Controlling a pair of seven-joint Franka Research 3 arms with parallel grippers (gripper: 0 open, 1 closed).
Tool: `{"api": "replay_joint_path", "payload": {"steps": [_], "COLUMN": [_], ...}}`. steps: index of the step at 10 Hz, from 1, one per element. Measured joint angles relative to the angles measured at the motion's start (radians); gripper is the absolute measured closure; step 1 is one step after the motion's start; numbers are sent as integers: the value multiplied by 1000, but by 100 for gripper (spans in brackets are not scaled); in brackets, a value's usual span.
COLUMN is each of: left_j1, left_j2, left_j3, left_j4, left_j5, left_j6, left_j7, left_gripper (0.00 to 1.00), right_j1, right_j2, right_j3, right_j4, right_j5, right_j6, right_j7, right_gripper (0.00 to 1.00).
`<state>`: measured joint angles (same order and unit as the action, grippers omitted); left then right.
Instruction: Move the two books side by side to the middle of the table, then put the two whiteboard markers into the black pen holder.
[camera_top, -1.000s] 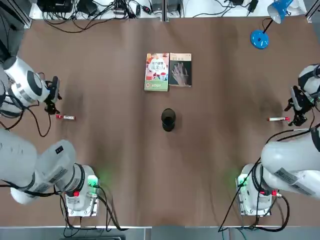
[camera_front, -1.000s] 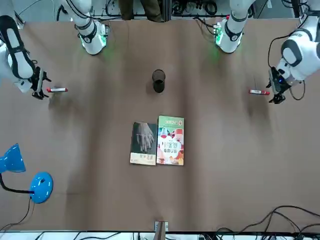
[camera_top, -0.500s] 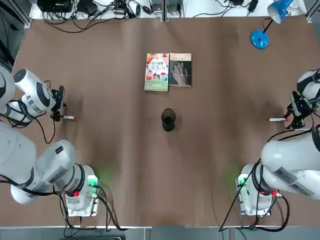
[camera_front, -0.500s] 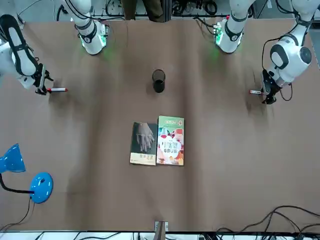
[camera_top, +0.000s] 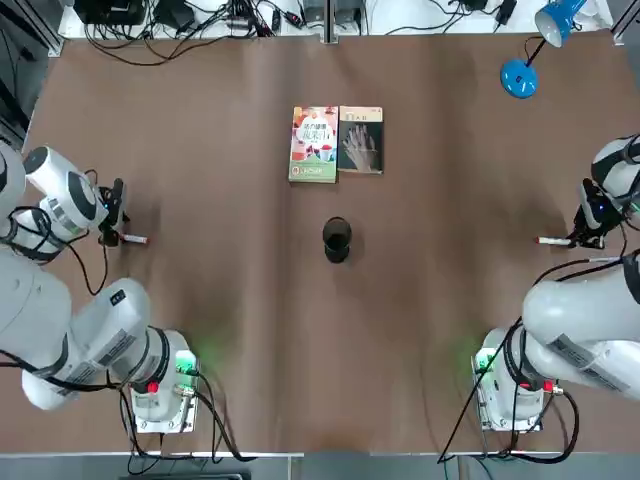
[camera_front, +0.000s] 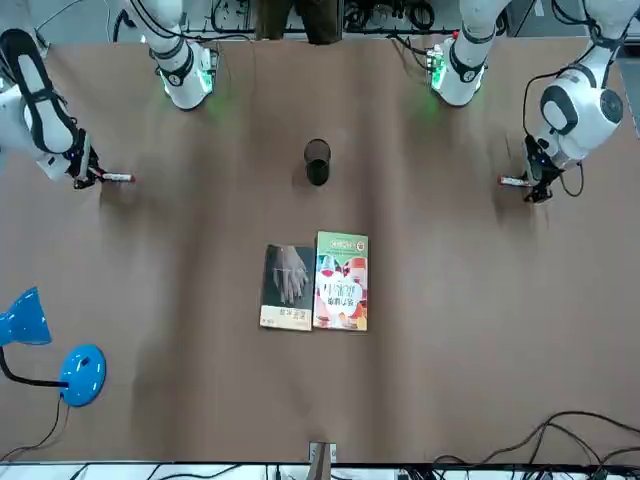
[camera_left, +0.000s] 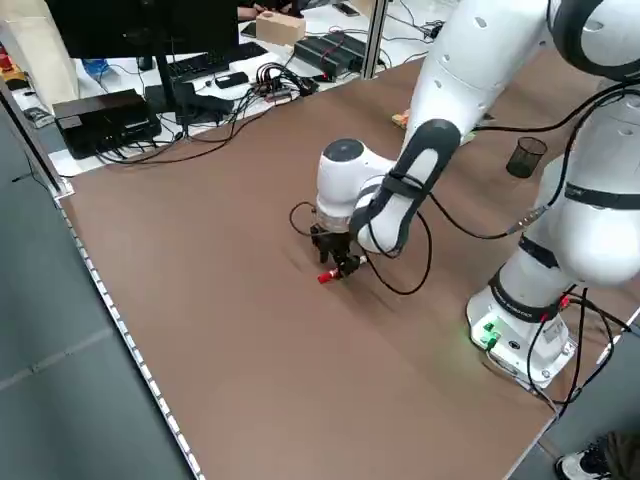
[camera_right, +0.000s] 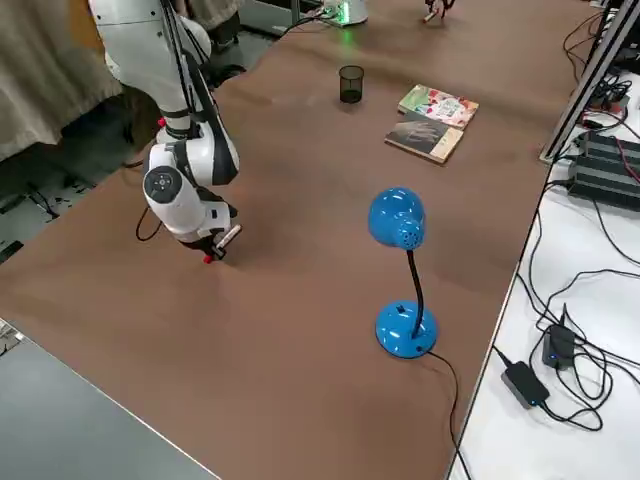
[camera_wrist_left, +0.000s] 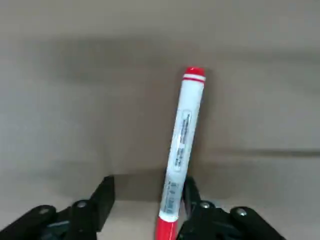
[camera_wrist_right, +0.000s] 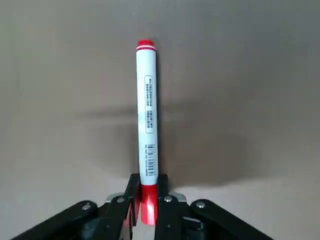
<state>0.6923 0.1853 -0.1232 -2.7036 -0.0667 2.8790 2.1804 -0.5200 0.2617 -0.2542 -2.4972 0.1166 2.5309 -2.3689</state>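
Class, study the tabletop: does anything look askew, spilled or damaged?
Nothing looks askew, spilled or damaged. The dark paperback with the hand is just a little shorter than the colourful paperback.

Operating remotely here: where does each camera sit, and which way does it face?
Top: overhead, looking down over books and cup; both arms.
Front: across the table, facing the robot; both arms.
Left side: raised, diagonally down; one arm near a marker.
Right side: raised, diagonally down past the blue lamp; mainly one arm.
Left wrist: on left gripper, at its marker; open jaws.
Right wrist: on right gripper, at its marker; jaws shut on the cap.
Top and front share books and cup.
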Motion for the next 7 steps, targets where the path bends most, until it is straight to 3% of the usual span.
{"api": "replay_joint_path", "payload": {"steps": [2,4,5,7], "left_j1": [2,3,3,3], "left_j2": [-2,-10,-11,-16], "left_j3": [-2,-1,-2,-37], "left_j4": [0,-1,0,8], "left_j5": [0,0,3,6], "left_j6": [4,4,4,4], "left_j7": [3,3,3,4], "left_gripper": [42,72,83,82], "right_j1": [11,19,20,20], "right_j2": [0,0,-6,-62], "right_j3": [0,1,1,0], "right_j4": [0,18,61,225], "right_j5": [-2,2,6,9], "right_j6": [-1,-55,-142,-418], "right_j7": [-2,-28,-53,-67], "right_gripper": [83,83,83,83]}}
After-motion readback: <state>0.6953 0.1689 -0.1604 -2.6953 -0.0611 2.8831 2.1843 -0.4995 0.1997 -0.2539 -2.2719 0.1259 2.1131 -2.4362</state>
